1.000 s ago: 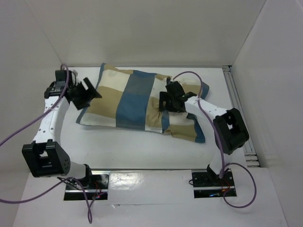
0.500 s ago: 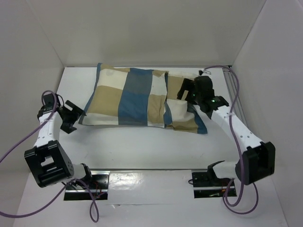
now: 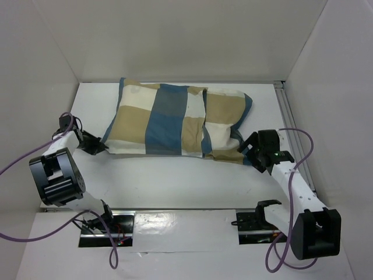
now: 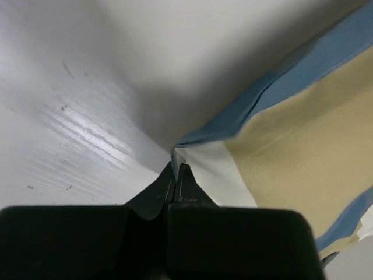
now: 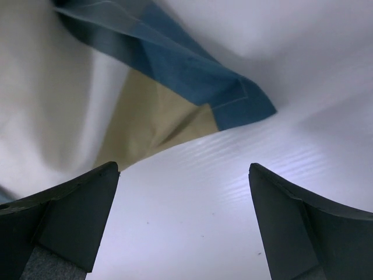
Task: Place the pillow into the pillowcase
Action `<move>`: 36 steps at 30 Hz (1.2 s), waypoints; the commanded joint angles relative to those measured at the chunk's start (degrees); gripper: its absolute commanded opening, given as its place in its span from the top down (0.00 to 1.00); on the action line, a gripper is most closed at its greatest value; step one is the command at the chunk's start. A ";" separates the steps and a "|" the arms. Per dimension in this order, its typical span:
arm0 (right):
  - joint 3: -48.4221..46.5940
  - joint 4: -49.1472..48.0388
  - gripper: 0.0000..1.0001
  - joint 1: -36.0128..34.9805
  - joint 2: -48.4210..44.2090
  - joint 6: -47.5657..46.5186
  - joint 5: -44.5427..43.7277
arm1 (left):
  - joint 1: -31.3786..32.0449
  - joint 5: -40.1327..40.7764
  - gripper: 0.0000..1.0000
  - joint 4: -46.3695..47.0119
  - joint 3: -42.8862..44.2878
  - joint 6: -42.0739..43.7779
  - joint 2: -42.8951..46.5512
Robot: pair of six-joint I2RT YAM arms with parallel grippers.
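Observation:
The pillowcase, in blue, tan and cream checks, lies plump across the back of the table. The pillow is hidden; no plain cream cushion shows outside the case. My left gripper sits low at the case's near left corner. In the left wrist view this gripper is shut, and a thin edge of the pillowcase corner is pinched at its tips. My right gripper stands open just off the near right corner. The right wrist view shows that gripper over bare table, the pillowcase lying ahead of it.
White walls close in the white table at the back and on both sides. A metal rail runs along the right edge. Purple cables loop from both arms near the front.
My left gripper has moved in to the case's near left corner and closed on it. My right arm has drawn back from the case's far right end to its near right corner.

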State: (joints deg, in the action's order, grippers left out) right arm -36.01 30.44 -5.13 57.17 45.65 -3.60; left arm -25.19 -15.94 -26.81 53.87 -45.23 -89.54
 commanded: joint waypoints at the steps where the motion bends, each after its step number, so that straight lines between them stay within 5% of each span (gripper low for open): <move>1: 2.86 0.33 0.00 2.48 -0.92 5.42 0.86 | 0.14 -2.42 1.00 0.44 4.22 -0.56 0.32; 7: 5.94 -7.57 0.00 3.02 4.87 2.89 2.71 | -1.62 -0.40 1.00 2.01 4.93 -2.58 8.40; 19: 11.05 -21.20 0.03 2.32 11.73 -5.31 11.86 | -4.52 -2.16 1.00 2.02 12.14 -2.05 2.53; 23: 13.15 -23.49 0.28 0.03 13.06 -5.83 13.61 | -4.52 -2.16 1.00 2.02 12.14 -2.05 2.53; 29: 14.21 -24.28 0.45 -6.82 11.92 -4.08 11.08 | -4.52 -2.16 1.00 2.02 12.14 -2.05 3.66; 30: 14.21 -23.76 0.77 -6.83 11.39 -4.08 10.54 | -4.52 -2.16 1.00 2.02 12.14 -2.05 3.67; 31: 11.34 -22.89 0.95 -6.83 11.39 -4.08 8.89 | -4.52 -2.77 1.00 2.02 12.14 -2.05 4.28; 36: -3.95 -20.05 1.00 -2.27 9.54 -5.38 5.61 | -3.82 -18.01 1.00 1.50 13.44 -2.05 3.59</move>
State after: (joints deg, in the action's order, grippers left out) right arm -29.19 12.29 -10.15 68.64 41.50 5.58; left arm -29.32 -22.44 -26.28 63.77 -46.83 -87.11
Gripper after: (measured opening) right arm 0.010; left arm 0.036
